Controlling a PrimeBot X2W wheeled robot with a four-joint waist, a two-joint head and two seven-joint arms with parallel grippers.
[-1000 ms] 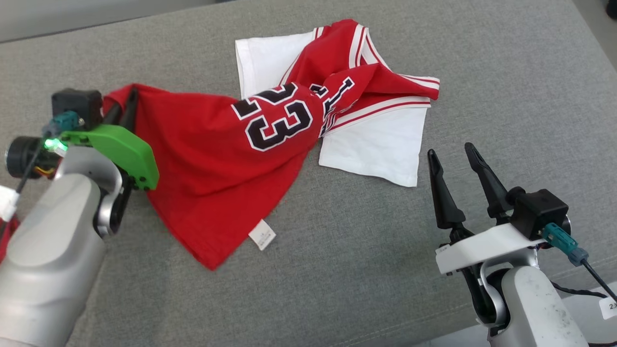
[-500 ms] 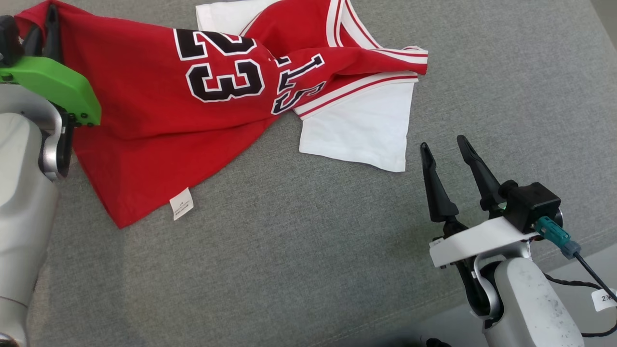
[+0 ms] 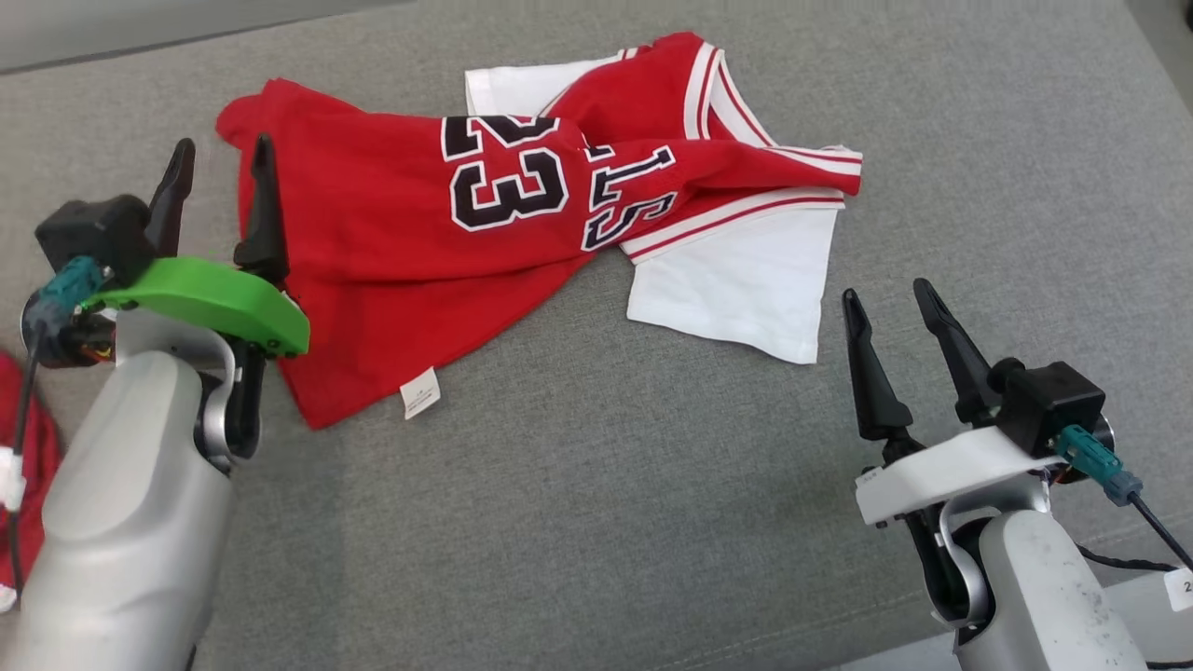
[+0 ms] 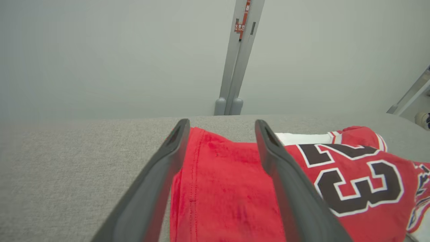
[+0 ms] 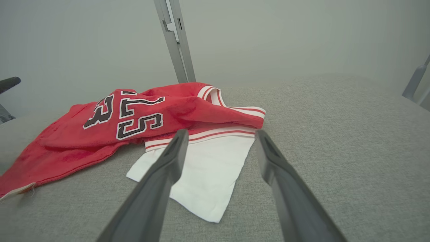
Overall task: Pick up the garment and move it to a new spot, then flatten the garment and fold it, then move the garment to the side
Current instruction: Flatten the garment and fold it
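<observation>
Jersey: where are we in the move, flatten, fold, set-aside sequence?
Done, it seems: the move. The left gripper, shut on the hem corner a second ago, now stands open over it, and the jersey lies loose on the grey cushion. In hand: nothing; the right gripper is open, apart from the cloth. Left: flattening, as the top is twisted and bunched over the white fabric, then folding and shifting aside.

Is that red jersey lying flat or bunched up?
Bunched up, not flat. The red jersey is twisted across its middle and creased, with white cloth partly tucked beneath it.
</observation>
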